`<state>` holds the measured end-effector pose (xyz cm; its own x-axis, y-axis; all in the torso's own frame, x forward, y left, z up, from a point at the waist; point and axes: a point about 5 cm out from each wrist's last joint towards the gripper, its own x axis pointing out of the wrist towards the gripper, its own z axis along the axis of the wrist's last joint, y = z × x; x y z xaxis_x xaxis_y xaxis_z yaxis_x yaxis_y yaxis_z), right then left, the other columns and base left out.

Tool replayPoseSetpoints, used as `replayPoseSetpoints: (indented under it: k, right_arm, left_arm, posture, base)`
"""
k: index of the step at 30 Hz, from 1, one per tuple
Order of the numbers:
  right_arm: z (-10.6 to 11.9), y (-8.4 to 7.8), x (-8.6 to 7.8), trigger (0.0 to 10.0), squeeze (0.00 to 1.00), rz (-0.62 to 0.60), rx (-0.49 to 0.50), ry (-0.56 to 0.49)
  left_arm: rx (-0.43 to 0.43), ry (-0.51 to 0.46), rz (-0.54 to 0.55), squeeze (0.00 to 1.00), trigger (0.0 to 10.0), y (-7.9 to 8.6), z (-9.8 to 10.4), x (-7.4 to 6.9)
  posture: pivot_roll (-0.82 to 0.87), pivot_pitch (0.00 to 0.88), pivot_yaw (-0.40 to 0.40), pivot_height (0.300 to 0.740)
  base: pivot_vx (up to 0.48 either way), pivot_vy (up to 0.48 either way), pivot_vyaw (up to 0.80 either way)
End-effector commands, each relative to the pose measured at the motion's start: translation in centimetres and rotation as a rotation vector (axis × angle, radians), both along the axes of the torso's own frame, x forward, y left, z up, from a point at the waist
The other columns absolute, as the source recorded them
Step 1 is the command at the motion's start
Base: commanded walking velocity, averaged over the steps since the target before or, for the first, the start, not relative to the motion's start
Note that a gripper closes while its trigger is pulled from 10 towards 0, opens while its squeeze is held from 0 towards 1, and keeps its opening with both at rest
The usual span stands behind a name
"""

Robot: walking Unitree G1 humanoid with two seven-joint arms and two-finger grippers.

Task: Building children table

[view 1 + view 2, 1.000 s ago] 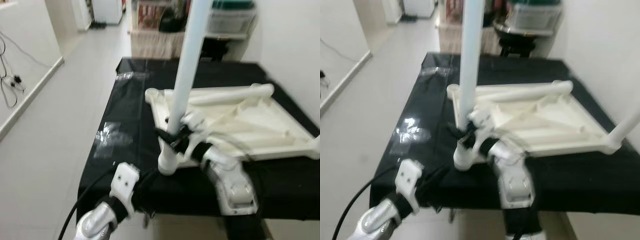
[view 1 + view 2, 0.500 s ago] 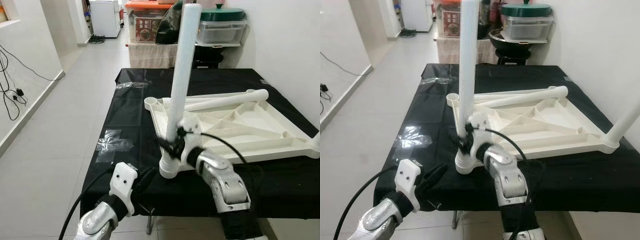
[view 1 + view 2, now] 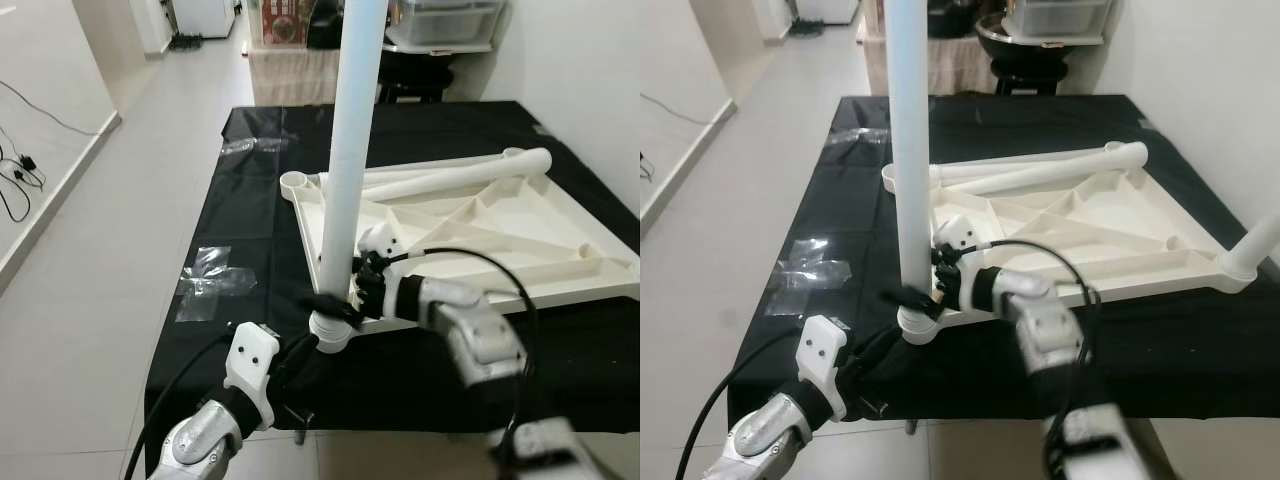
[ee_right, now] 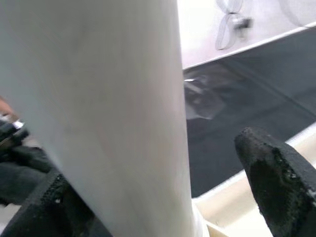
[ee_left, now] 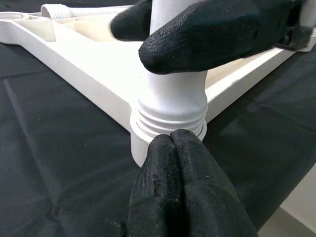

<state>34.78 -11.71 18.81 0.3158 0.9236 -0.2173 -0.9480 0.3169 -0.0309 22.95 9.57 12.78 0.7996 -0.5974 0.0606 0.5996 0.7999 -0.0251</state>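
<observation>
Upright in the near left corner socket (image 5: 168,136) of the upturned white table frame (image 3: 500,240) stands a white leg (image 3: 345,150), its threaded end seated in the socket. That frame lies on the black-covered tabletop (image 3: 250,230), near its front edge. The right gripper (image 3: 340,300) has its fingers (image 4: 276,177) spread around the leg low down, one on each side, not closed on it. The left gripper (image 5: 173,143) sits at the tabletop's front edge with its fingers (image 5: 163,182) pressed together, tips touching the socket's base. A second leg (image 3: 440,180) lies across the frame's far side.

Black cloth (image 3: 260,230) — clear tape patch (image 3: 215,283) — grey floor tiles (image 3: 110,250).
</observation>
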Motion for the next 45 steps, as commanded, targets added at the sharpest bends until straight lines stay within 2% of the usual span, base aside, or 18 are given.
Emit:
replayPoseSetpoints:
  k: [1, 2, 9, 18, 19, 20, 21, 22, 24, 26, 36, 37, 38, 39, 40, 43, 44, 45]
  right_arm:
    - [-0.1, -0.2, 0.3, 9.0, 0.0, 0.009, 0.003, -0.004]
    - [0.4, -0.3, 0.5, 0.0, 0.0, 0.022, 0.029, -0.001]
    - [0.9, -1.4, 0.5, 0.0, 0.0, 0.1, 0.064, 0.011]
    - [-0.8, -3.1, -0.5, 0.0, 0.0, 0.083, 0.053, 0.04]
    - [-1.6, -3.0, -0.9, 0.0, 0.0, 0.003, 0.046, 0.025]
    - [-2.9, -2.7, -1.2, 0.0, 0.0, -0.199, 0.051, 0.009]
    - [-2.9, -2.7, -1.2, 0.0, 0.0, -0.199, 0.051, 0.009]
    - [-4.6, -2.6, -2.1, 0.0, 0.0, -0.548, 0.02, 0.006]
    - [-4.6, -2.6, -2.1, 0.0, 0.0, -0.548, 0.02, 0.006]
    - [-6.8, -2.0, -6.5, 0.0, 0.0, -0.823, -0.069, 0.027]
    - [-5.9, -1.3, -5.7, 0.0, 0.0, -0.769, -0.088, -0.052]
    - [-5.8, -1.1, -5.8, 0.7, 0.0, -0.779, -0.089, -0.049]
    - [-5.7, -0.7, -5.7, 10.0, 0.0, -0.763, -0.075, -0.033]
    - [-5.7, -0.7, -5.7, 10.0, 0.0, -0.763, -0.075, -0.033]
    - [-5.0, -0.1, -5.7, 10.0, 0.62, -0.704, -0.038, -0.021]
    - [-5.0, -0.1, -5.7, 10.0, 0.62, -0.704, -0.038, -0.021]
    - [-4.2, 0.7, -5.8, 10.0, 1.0, -0.607, 0.011, -0.019]
    - [-3.1, 1.4, -5.7, 10.0, 1.0, -0.458, 0.058, -0.046]
  left_arm:
    - [-0.008, 0.012, -0.002, 0.0, 10.0, -0.2, -0.2, -0.3]
    - [-0.008, 0.012, -0.003, 0.0, 10.0, -0.3, -0.2, -0.3]
    - [-0.012, 0.015, -0.004, 0.0, 10.0, -0.5, -0.2, -0.4]
    - [-0.019, 0.019, -0.012, 0.0, 10.0, -0.6, -0.1, -0.4]
    - [-0.02, 0.019, -0.012, 0.0, 10.0, -0.6, -0.1, -0.4]
    - [-0.018, 0.018, -0.011, 0.0, 10.0, -0.6, -0.1, -0.5]
    - [-0.018, 0.018, -0.011, 0.0, 10.0, -0.6, -0.1, -0.5]
    - [-0.013, 0.017, -0.009, 0.0, 10.0, -0.4, -0.1, -0.5]
    - [-0.013, 0.017, -0.009, 0.0, 10.0, -0.4, -0.1, -0.5]
    - [-0.007, 0.014, -0.004, 0.0, 10.0, 0.0, 0.0, -0.4]
    - [0.004, 0.014, -0.012, 0.0, 10.0, 0.3, -0.1, 0.0]
    - [0.004, 0.013, -0.006, 0.0, 10.0, 0.4, -0.2, 0.0]
    - [0.004, 0.013, 0.002, 0.0, 10.0, 0.4, -0.2, 0.0]
    - [0.004, 0.013, 0.002, 0.0, 10.0, 0.4, -0.2, 0.0]
    - [0.004, 0.012, 0.006, 0.0, 10.0, 0.4, -0.2, 0.0]
    - [0.004, 0.012, 0.006, 0.0, 10.0, 0.4, -0.2, 0.0]
    - [0.004, 0.013, 0.008, 0.0, 10.0, 0.3, -0.2, 0.0]
    - [0.003, 0.014, 0.007, 0.0, 10.0, 0.2, -0.3, 0.1]
  posture:
    - [0.1, 0.125, -0.043, 0.74]
    - [0.11, 0.127, -0.044, 0.74]
    - [0.1, 0.136, -0.04, 0.74]
    - [0.08, 0.15, -0.036, 0.74]
    - [0.08, 0.155, -0.041, 0.74]
    - [0.09, 0.16, -0.051, 0.74]
    - [0.09, 0.16, -0.051, 0.74]
    - [0.09, 0.164, -0.052, 0.74]
    - [0.09, 0.164, -0.052, 0.74]
    - [0.08, 0.18, -0.028, 0.74]
    - [0.07, 0.131, -0.017, 0.74]
    - [0.07, 0.131, -0.017, 0.74]
    - [0.07, 0.125, -0.022, 0.74]
    - [0.07, 0.125, -0.022, 0.74]
    - [0.07, 0.121, -0.024, 0.74]
    - [0.07, 0.121, -0.024, 0.74]
    - [0.07, 0.118, -0.026, 0.74]
    - [0.06, 0.111, -0.03, 0.74]
  base:
    - [0.0, 0.0, 0.0]
    - [0.0, 0.0, 0.0]
    - [0.0, 0.0, 0.0]
    - [0.0, 0.0, 0.0]
    - [0.0, 0.0, 0.0]
    - [0.0, 0.0, 0.0]
    - [0.0, 0.0, 0.0]
    - [0.0, 0.0, 0.0]
    - [0.0, 0.0, 0.0]
    - [0.0, 0.0, 0.0]
    - [0.0, 0.0, 0.0]
    - [0.0, 0.0, 0.0]
    - [0.0, 0.0, 0.0]
    - [0.0, 0.0, 0.0]
    - [0.0, 0.0, 0.0]
    - [0.0, 0.0, 0.0]
    - [0.0, 0.0, 0.0]
    - [0.0, 0.0, 0.0]
